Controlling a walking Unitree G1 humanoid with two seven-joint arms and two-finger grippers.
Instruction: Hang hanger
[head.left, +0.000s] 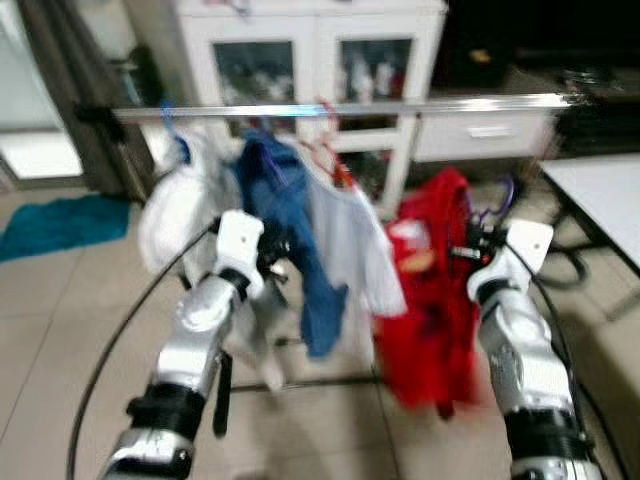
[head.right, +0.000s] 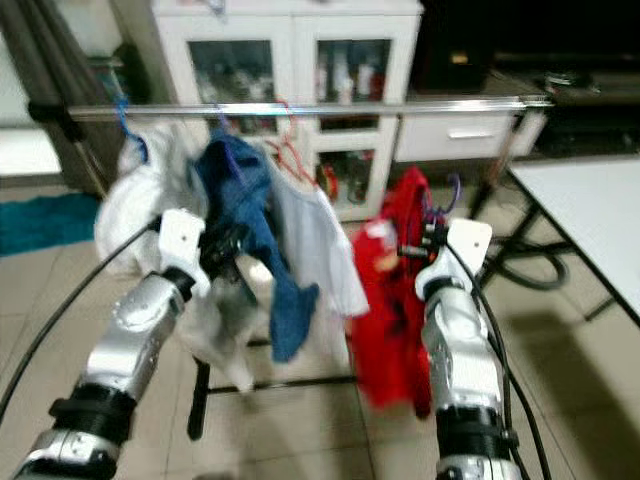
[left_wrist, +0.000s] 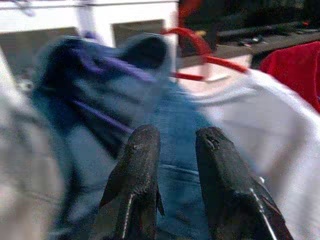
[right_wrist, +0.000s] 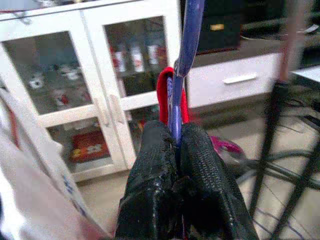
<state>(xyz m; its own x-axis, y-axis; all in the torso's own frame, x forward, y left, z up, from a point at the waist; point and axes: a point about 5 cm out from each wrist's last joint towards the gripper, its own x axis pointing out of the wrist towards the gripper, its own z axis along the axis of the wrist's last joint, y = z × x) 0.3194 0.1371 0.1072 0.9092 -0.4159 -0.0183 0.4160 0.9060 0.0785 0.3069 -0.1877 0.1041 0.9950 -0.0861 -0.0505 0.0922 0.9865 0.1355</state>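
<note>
Two end effectors are up in front of my rail (head.left: 340, 107). My right end effector (right_wrist: 175, 145) is clamped on the purple hanger (right_wrist: 182, 65) carrying the red garment (head.left: 430, 300), held below the rail. My left end effector (left_wrist: 175, 145) has its fingers slightly apart, against the blue garment (left_wrist: 125, 90).

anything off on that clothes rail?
Yes: the red garment isn't on the rail. Its purple hanger sits below it, pinched in the right gripper. The blue garment hangs bunched and lopsided.
</note>
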